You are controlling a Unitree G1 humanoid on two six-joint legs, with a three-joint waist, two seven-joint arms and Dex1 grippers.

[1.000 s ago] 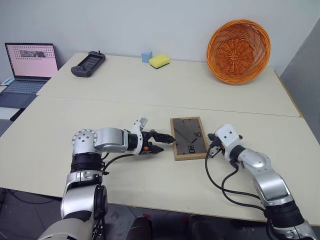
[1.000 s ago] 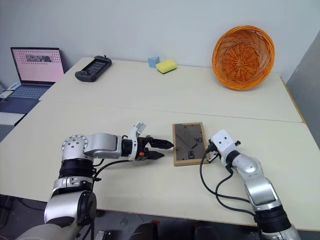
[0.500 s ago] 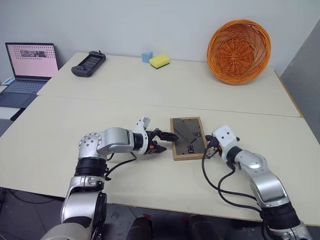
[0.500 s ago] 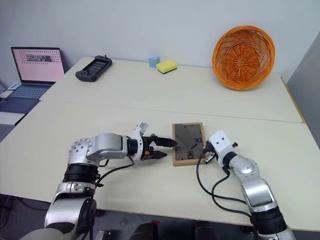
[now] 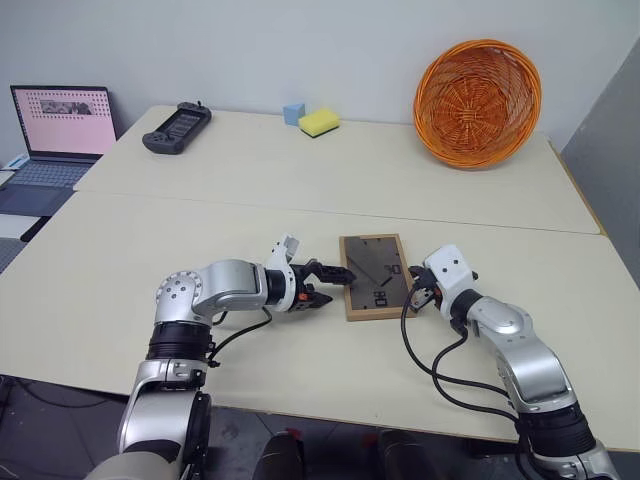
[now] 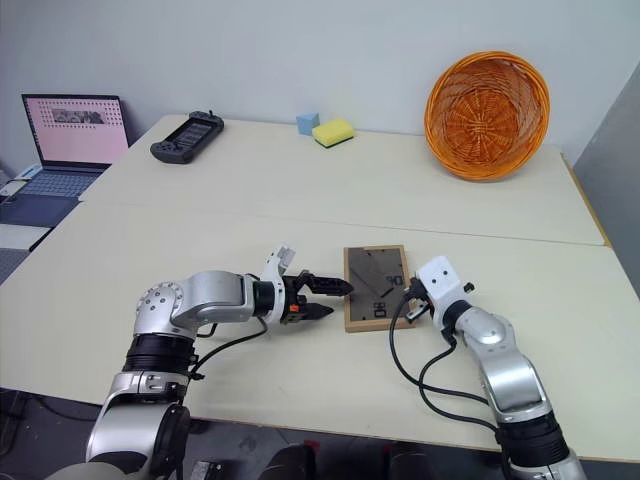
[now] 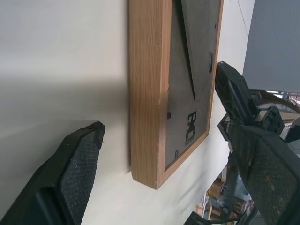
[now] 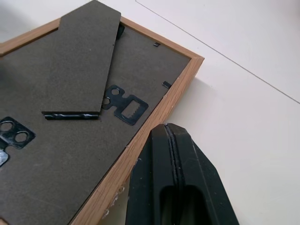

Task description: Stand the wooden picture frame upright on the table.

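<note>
The wooden picture frame (image 5: 375, 275) lies face down on the table (image 5: 250, 180), just nearer than its seam. Well beyond it sit an orange basket (image 5: 478, 100), yellow sponge (image 5: 318, 122), blue block (image 5: 292, 113) and handheld console (image 5: 176, 127). The left gripper (image 5: 328, 284) reaches level, fingers spread wide at the frame's left edge; the right gripper (image 5: 412, 295), fingers pressed together, sits at its right edge.

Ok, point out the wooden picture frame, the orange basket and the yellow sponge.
wooden picture frame (image 5: 376, 276), left eye view, on its dark back panel.
orange basket (image 5: 477, 102), left eye view, on its woven inner bottom.
yellow sponge (image 5: 319, 122), left eye view, on its top face.
</note>
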